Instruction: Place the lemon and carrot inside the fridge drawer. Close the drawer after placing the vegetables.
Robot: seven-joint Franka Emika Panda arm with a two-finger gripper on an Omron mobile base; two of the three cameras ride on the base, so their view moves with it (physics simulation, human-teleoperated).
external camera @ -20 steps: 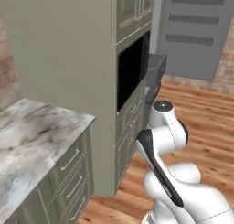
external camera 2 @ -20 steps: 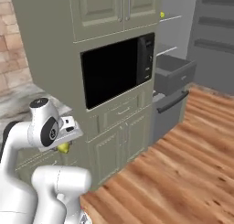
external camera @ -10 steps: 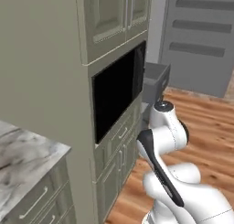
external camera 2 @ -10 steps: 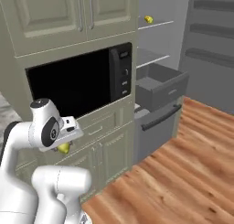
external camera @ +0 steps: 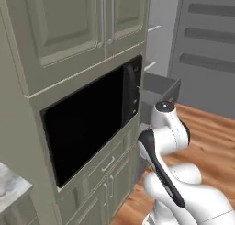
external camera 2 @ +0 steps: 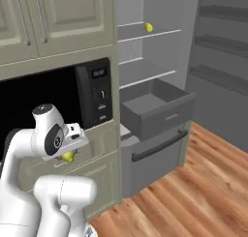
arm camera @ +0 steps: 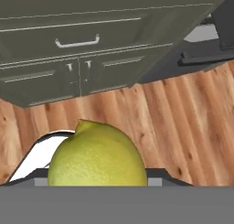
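Lemon (arm camera: 97,155) between gripper (external camera 2: 70,151) fingers

The arm (external camera: 172,173) at the lower right of the left base view is all glossy white, with fat rounded segments that look like smooth plastic shells. A long dark grey stripe runs down one link, kind of like a seam or inset panel. The top joint has a round grey cap (external camera: 165,107) with a lighter centre. In the lower left of the right base view, the same white body shows a dark circular joint disc (external camera 2: 53,137) with a small light mark in it, plus a boxy white block (external camera 2: 73,133) with little dark spots.
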